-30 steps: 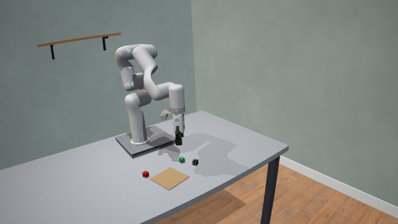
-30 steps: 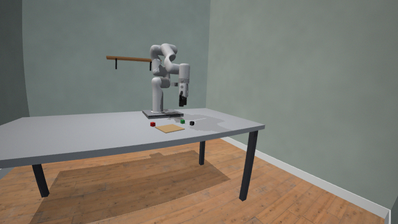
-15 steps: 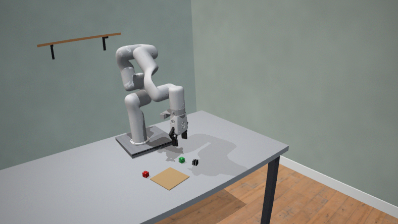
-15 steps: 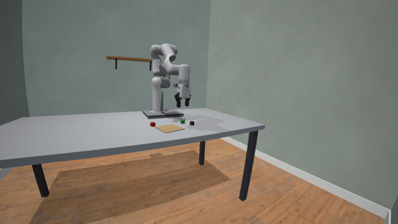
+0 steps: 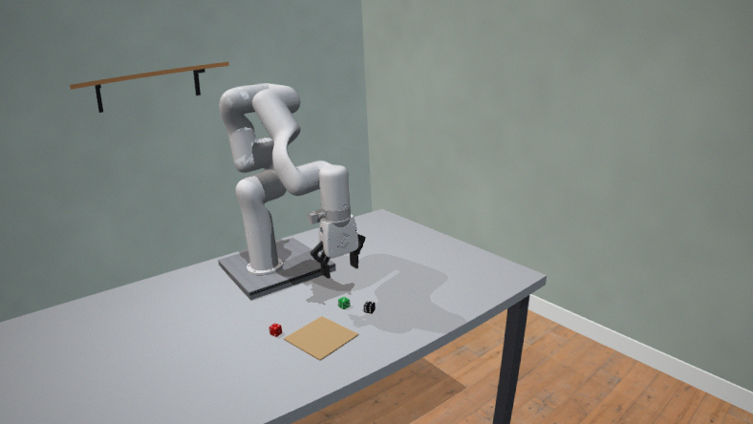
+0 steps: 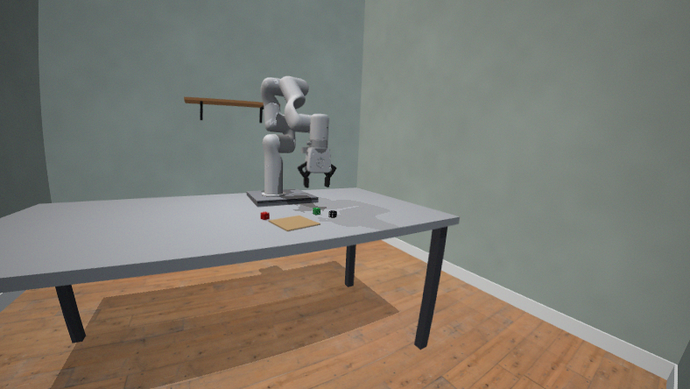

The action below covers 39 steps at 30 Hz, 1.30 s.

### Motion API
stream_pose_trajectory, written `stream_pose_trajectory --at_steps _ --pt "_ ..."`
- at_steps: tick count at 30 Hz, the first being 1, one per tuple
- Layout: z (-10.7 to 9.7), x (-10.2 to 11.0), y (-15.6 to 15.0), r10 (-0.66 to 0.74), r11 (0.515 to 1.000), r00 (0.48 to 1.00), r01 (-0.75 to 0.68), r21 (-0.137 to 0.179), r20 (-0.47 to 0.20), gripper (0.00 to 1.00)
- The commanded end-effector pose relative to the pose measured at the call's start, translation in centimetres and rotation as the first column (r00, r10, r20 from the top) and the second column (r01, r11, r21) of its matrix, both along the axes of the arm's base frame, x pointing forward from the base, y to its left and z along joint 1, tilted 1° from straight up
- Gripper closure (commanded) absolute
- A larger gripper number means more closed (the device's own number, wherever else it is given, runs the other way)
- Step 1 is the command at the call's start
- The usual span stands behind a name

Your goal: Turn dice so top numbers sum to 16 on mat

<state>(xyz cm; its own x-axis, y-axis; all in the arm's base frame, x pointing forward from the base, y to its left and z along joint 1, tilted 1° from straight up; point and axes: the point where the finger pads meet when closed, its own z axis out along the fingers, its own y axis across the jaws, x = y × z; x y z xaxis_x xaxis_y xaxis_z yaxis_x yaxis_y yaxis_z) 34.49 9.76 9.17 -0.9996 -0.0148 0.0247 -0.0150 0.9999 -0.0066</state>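
Left of centre the red die (image 5: 274,329) sits just off the mat (image 5: 321,337); the green die (image 5: 344,302) and black die (image 5: 370,307) lie above its right corner. Higher, the gripper (image 5: 340,263) hangs wide and empty. Such small cubes could squirt from an off-centre pinch.

No readable text, labels or numbers. Gripper (image 5: 340,262) housing carries a faint round emblem, too small to read. Pips on the red die (image 5: 274,329), green die (image 5: 344,302) and black die (image 5: 370,307) show as specks only; can't be counted.
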Motion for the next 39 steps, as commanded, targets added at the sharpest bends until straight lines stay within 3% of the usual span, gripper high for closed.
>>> stream_pose_trajectory --at_steps 1,8,12,15,17,21,22,23,26,27,28,31,34,36,39 --pt "-0.2 0.1 0.0 -0.173 0.985 0.985 0.173 -0.002 0.005 0.0" --pt "-0.5 0.1 0.0 -0.372 0.928 0.928 0.372 -0.006 0.007 0.0" --pt "-0.7 0.1 0.0 -0.504 0.864 0.864 0.504 -0.009 0.01 0.0" --pt "-0.7 0.1 0.0 -0.511 0.86 0.86 0.511 -0.009 0.01 0.0" --pt "-0.9 0.1 0.0 -0.619 0.785 0.785 0.62 -0.011 0.012 0.0" --pt "-1.1 0.1 -0.1 -0.683 0.73 0.73 0.683 -0.012 0.013 0.0" --pt "-1.2 0.1 -0.1 -0.728 0.686 0.686 0.728 -0.012 0.015 0.0" --pt "-1.2 0.1 -0.1 -0.731 0.683 0.683 0.731 -0.012 0.015 0.0" --pt "-1.3 0.1 -0.1 -0.807 0.591 0.591 0.807 -0.013 0.017 0.0" --pt "-1.4 0.1 -0.1 -0.81 0.586 0.586 0.81 -0.013 0.017 0.0" --pt "-1.4 0.1 -0.1 -0.841 0.54 0.54 0.842 -0.014 0.018 0.0" --pt "-1.4 0.0 -0.1 -0.842 0.538 0.539 0.843 -0.014 0.018 0.0" --pt "-1.7 0.0 -0.1 -0.914 0.404 0.404 0.915 -0.014 0.022 0.0" --pt "-1.7 0.0 -0.1 -0.931 0.364 0.364 0.931 -0.015 0.022 0.0" --pt "-1.9 0.0 -0.1 -0.965 0.26 0.261 0.965 -0.015 0.025 0.0"
